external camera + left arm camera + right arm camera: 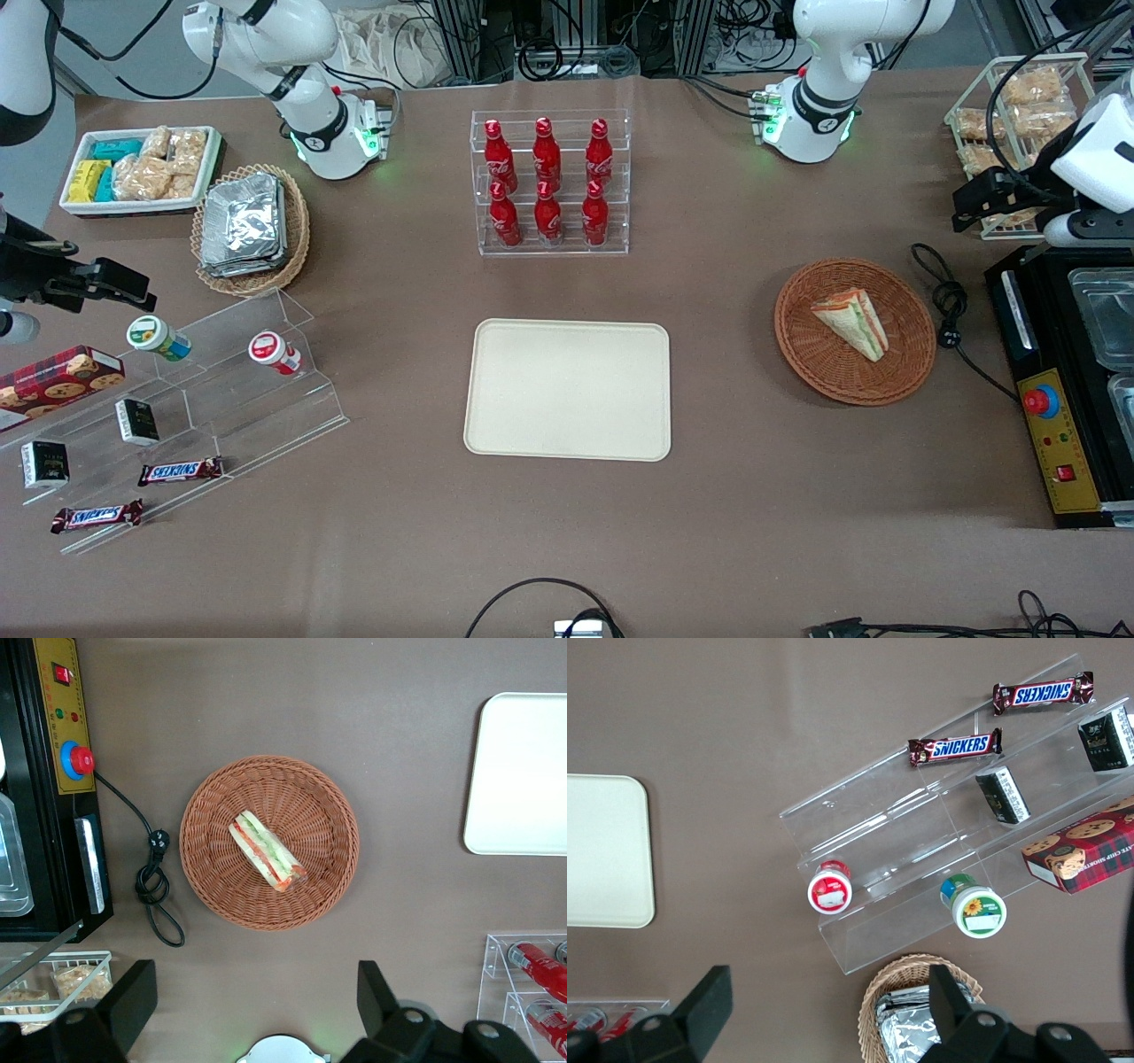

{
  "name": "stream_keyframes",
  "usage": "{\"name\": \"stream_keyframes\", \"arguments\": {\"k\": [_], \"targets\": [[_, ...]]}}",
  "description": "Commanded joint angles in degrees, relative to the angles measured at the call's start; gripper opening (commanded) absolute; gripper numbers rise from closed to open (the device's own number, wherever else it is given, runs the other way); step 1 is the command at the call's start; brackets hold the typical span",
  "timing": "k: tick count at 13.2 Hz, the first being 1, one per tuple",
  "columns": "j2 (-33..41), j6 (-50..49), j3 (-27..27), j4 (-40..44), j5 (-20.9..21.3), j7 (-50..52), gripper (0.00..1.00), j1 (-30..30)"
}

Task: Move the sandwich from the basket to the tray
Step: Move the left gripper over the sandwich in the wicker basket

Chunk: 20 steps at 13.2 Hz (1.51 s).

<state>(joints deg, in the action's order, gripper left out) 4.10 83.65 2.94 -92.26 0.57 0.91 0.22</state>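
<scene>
The sandwich (852,323) is a pale bread wedge with green, orange and red layers. It lies in the round reddish-brown wicker basket (797,346) toward the working arm's end of the table. The cream tray (567,390) lies flat and bare at the table's middle. My left gripper (979,202) hangs high above the table, farther from the front camera than the basket, open and empty. In the left wrist view the gripper (257,983) has its black fingers (133,992) wide apart over bare table, clear of the basket (328,815), the sandwich (266,850) and the tray (523,771).
A black machine (1063,399) with a red button and a black cable (948,301) lie beside the basket. A wire rack of snack packs (1019,115) stands near the gripper. A clear rack of red bottles (549,182) stands farther from the front camera than the tray.
</scene>
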Motion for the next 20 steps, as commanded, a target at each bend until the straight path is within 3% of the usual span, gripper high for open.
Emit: {"name": "stream_keyframes", "arguments": {"k": [1, 6, 9, 17, 20], "targets": [[-0.06, -0.85, -0.21, 0.95, -0.49, 0.84, 1.0, -0.31], [-0.76, -0.85, -0.21, 0.6, -0.4, 1.54, 1.0, -0.4], [-0.15, 1.59, -0.04, -3.96, 0.57, 4.62, 1.0, -0.49], [8.11, 29.43, -0.04, -34.61, 0.66, 16.13, 1.0, -0.4], [7.94, 34.11, -0.13, -38.33, 0.66, 17.28, 1.0, -0.31]]}}
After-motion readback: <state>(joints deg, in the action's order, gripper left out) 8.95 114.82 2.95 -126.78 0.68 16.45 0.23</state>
